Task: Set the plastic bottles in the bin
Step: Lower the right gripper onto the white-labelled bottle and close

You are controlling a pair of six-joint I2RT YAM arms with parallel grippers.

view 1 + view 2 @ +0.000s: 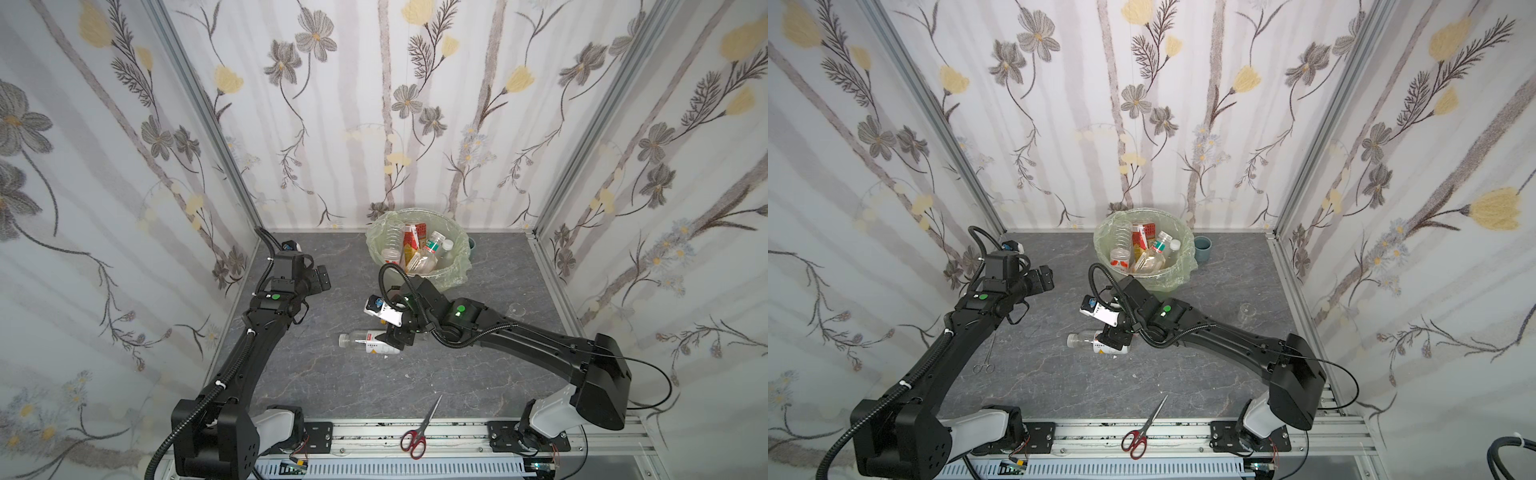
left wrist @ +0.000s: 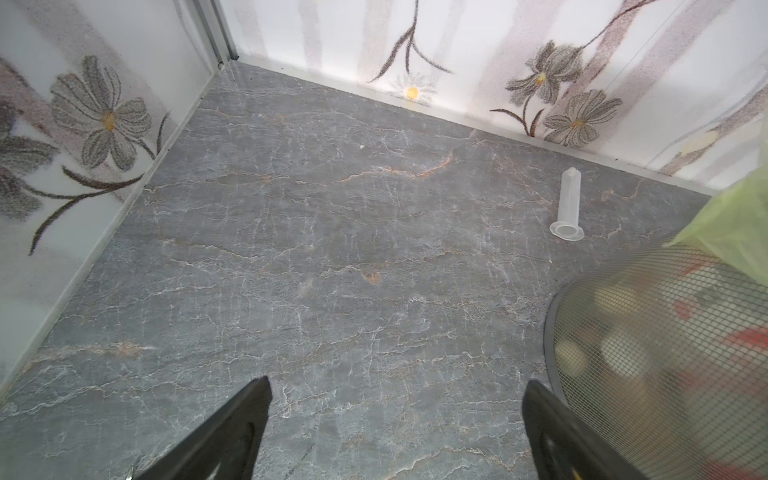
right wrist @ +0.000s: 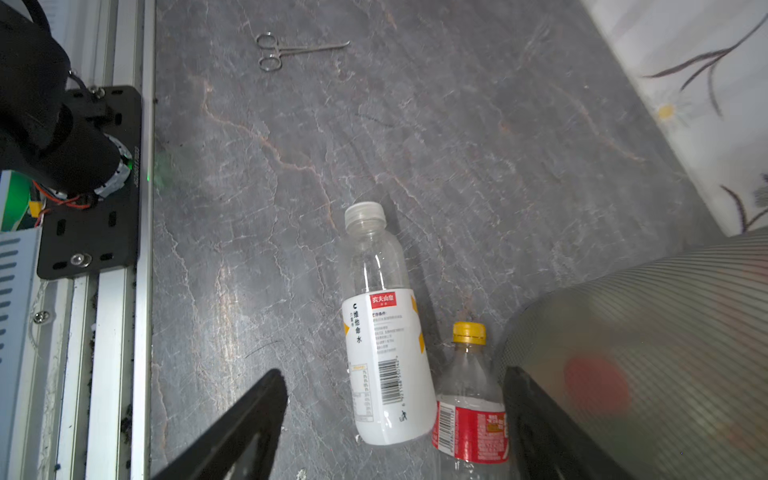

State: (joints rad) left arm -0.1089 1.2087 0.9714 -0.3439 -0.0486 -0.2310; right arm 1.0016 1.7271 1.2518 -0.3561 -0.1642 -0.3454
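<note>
Two plastic bottles lie side by side on the grey table. One is clear with a white label (image 3: 386,353) and a pale cap; it also shows in both top views (image 1: 359,338) (image 1: 1086,338). The other has a yellow cap and a red label (image 3: 469,399). My right gripper (image 3: 395,399) (image 1: 395,338) is open just above them, one finger on each outer side, touching neither. The bin (image 1: 457,259) (image 1: 1183,266) (image 3: 644,353), lined with a pale green bag, stands at the back and holds several bottles. My left gripper (image 2: 395,399) (image 1: 322,278) is open and empty, left of the bin (image 2: 665,353).
Red-handled scissors (image 1: 415,436) (image 1: 1136,440) lie at the front edge by the rail. Steel forceps (image 1: 988,357) (image 3: 286,50) lie at the left. A clear plastic tube (image 2: 567,208) lies near the back wall. A blue-grey cup (image 1: 1202,248) and a clear glass (image 1: 517,309) stand to the right.
</note>
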